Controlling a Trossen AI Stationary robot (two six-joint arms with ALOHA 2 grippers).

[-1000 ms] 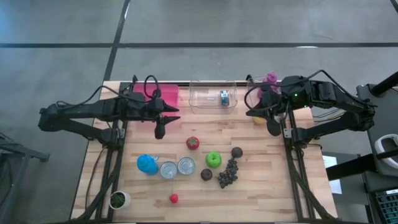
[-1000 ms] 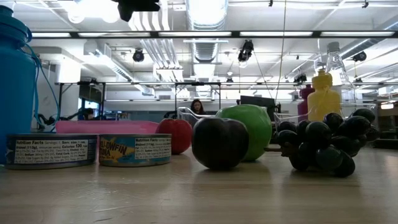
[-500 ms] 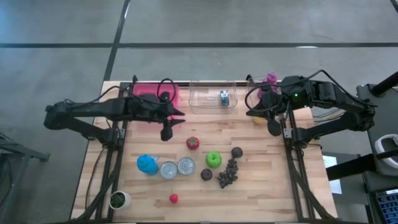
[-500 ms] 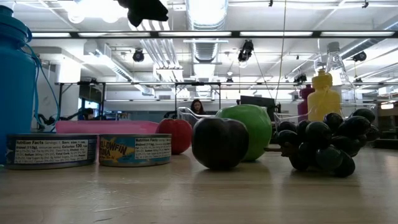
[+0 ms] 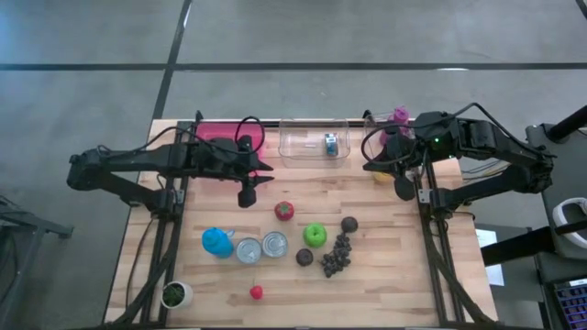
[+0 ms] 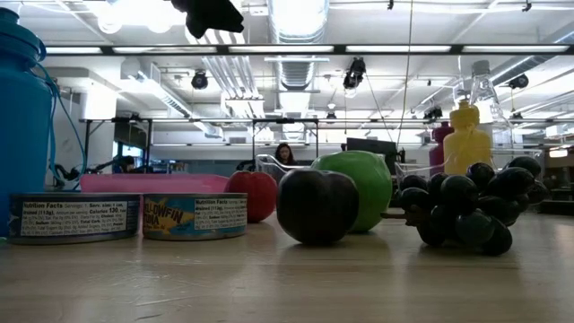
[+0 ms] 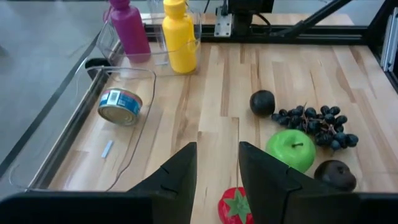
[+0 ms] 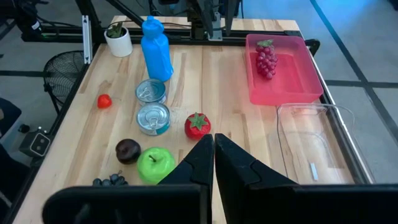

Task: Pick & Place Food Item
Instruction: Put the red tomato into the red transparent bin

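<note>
Some sorting looks done: red grapes [image 8: 266, 58] lie in the pink tray [image 8: 297, 87] and a can [image 7: 120, 106] in the clear bin [image 7: 134, 152]. The left gripper [image 7: 216, 180], jaws apart and holding nothing, hangs above the tomato [image 5: 285, 210], probably its next pick, which sits on the table [image 5: 385, 275]. The right gripper [image 8: 214, 163], pinched closed and empty, waits near the bottles.

A blue bottle [image 5: 216, 242] and small potted plant [image 5: 173, 294] stand on the table [image 5: 385, 284]; yellow [image 7: 180, 37] and magenta [image 7: 129, 28] bottles together.
</note>
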